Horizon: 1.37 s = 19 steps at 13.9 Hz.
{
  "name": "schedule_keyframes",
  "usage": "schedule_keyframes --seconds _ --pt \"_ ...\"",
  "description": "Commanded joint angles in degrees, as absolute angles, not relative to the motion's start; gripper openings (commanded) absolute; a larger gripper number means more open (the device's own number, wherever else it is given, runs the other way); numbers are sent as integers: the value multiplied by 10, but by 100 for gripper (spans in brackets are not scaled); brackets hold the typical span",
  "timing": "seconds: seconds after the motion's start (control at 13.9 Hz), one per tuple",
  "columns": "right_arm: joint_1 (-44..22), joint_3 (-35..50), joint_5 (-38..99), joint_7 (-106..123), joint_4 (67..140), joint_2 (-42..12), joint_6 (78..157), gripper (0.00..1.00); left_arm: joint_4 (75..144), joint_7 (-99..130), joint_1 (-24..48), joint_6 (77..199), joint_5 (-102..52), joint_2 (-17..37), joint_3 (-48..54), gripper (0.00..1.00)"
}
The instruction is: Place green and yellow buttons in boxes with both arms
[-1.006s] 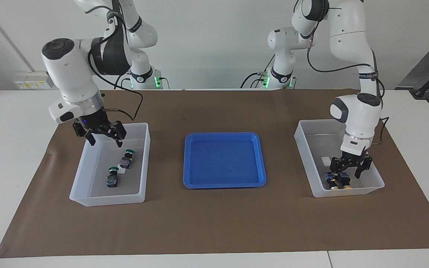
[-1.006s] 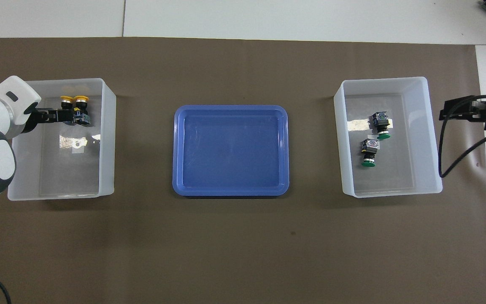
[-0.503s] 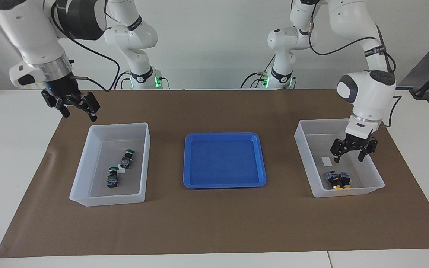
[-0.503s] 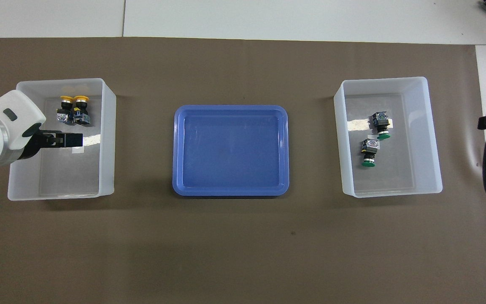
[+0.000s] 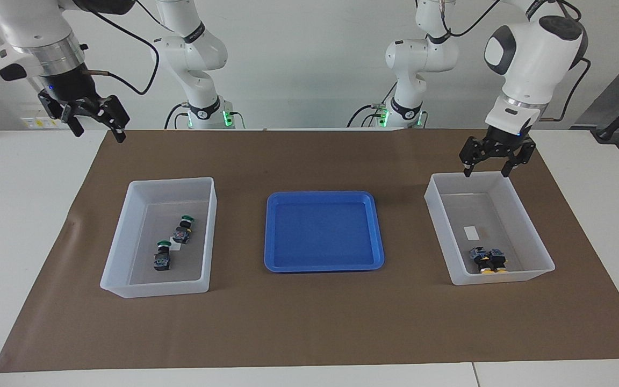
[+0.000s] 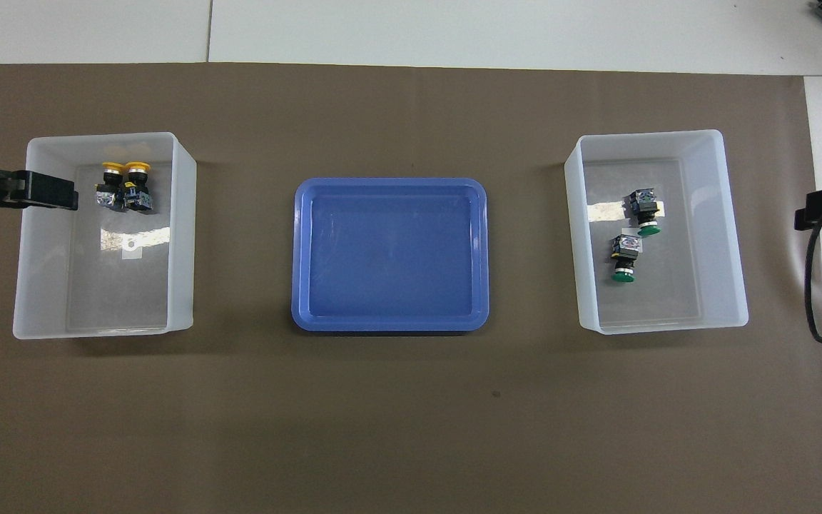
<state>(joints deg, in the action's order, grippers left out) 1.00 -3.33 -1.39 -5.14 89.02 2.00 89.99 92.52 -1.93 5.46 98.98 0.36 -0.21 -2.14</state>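
Two yellow buttons point(image 5: 489, 262) point(image 6: 125, 187) lie side by side in the box point(image 5: 503, 277) point(image 6: 181, 235) at the left arm's end, against its wall farthest from the robots. Two green buttons point(image 5: 182, 230) point(image 5: 162, 256) point(image 6: 645, 212) point(image 6: 625, 258) lie in the box point(image 5: 153, 287) point(image 6: 736, 235) at the right arm's end. My left gripper point(image 5: 486, 172) point(image 6: 61, 200) is open and empty, raised high over the yellow buttons' box. My right gripper point(image 5: 100, 134) point(image 6: 803, 214) is open and empty, high over the brown mat's right side.
A shallow blue tray point(image 5: 323, 231) point(image 6: 389, 253) sits between the two boxes with nothing in it. A brown mat point(image 5: 309, 322) covers the middle of the white table. A white sticker point(image 5: 471, 232) lies on the yellow buttons' box floor.
Both grippers have risen out of the boxes, open and empty. The buttons have stayed where they lay.
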Motion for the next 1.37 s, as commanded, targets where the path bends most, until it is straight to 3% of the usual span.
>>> schedule_keyframes --seconds 0.0,0.43,1.29 --pt "9 -27 -31 -40 896 25 894 100 925 -25 45 935 2 -13 -23 100" --pt "9 -25 -35 -40 902 29 891 100 990 -24 46 950 2 -47 -23 100" --pt "10 -26 -27 -41 905 34 886 100 987 -19 46 947 2 -47 -23 100"
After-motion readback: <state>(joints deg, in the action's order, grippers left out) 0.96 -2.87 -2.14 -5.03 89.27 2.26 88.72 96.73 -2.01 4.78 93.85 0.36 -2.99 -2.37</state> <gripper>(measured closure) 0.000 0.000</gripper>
